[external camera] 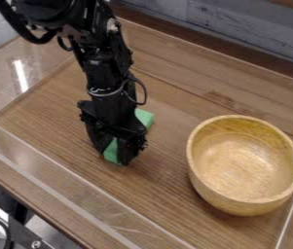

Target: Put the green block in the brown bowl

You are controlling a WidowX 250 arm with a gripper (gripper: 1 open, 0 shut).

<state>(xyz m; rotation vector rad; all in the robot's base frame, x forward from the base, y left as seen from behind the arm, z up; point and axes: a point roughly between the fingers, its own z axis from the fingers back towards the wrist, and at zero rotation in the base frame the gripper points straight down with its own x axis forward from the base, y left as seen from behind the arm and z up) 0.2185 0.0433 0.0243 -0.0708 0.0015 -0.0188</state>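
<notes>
Bright green block (115, 150) (matte, mostly hidden) sits clamped between the black gripper (115, 154) on the table.

Wood-grain table (227, 83); clear, perhaps acrylic, wall (57, 185) along its edges.

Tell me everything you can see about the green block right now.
The green block is a small, bright green, matte piece lying on the wooden table, left of the brown bowl and apart from it. Most of it is hidden by the black hand, which points straight down over it with its fingers on either side. Only one end shows behind the fingers and a sliver between them. Whether the fingers already press on it cannot be told.
</notes>
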